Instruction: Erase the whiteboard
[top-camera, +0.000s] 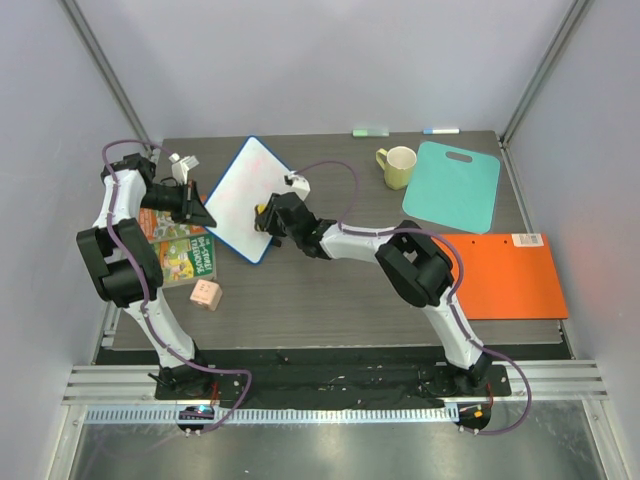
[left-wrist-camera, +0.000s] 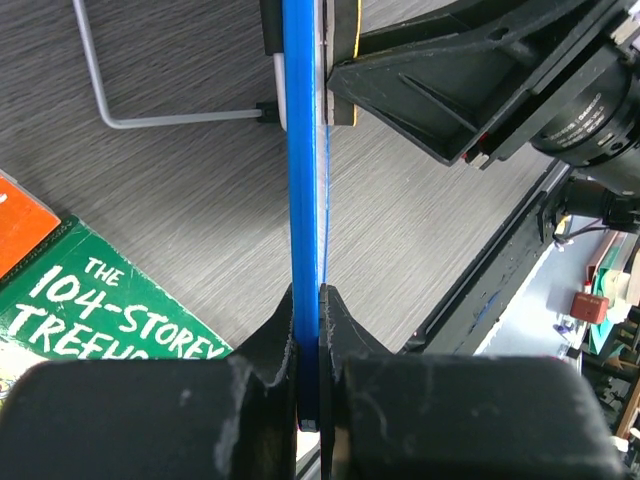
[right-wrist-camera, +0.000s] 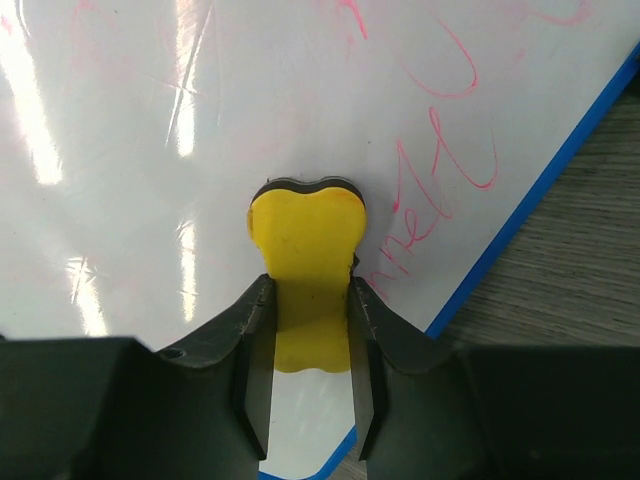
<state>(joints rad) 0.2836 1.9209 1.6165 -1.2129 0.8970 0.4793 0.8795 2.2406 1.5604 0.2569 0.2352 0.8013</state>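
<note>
**Two arms working on a whiteboard: one bracing it, one wiping**

The right gripper (right-wrist-camera: 310, 290) is grasping a yellow eraser (right-wrist-camera: 306, 225) by its narrow waist. The eraser's dark felt end is pointing away from the fingers and appears to be pressing against the whiteboard (top-camera: 245, 195). Gripping it at the waist is leaving the whole felt face free to rub. Just right of the eraser, pink scribbles (right-wrist-camera: 440, 160) are showing near the board's blue rim, so the wiping looks unfinished.

The left gripper (left-wrist-camera: 308, 300) is clenching tight on the board's opposite edge, with the rim pinched between its fingers. It is probably acting as a brace so the board is not sliding or tipping under the eraser's push. The board is standing tilted up off the desk (top-camera: 330, 300), toward the rear left corner and between the two grippers.

A book (top-camera: 185, 255) is lying near the desk's left edge, just beside the board. A mug (top-camera: 397, 167) is standing by the rear edge, well apart from the work.
</note>
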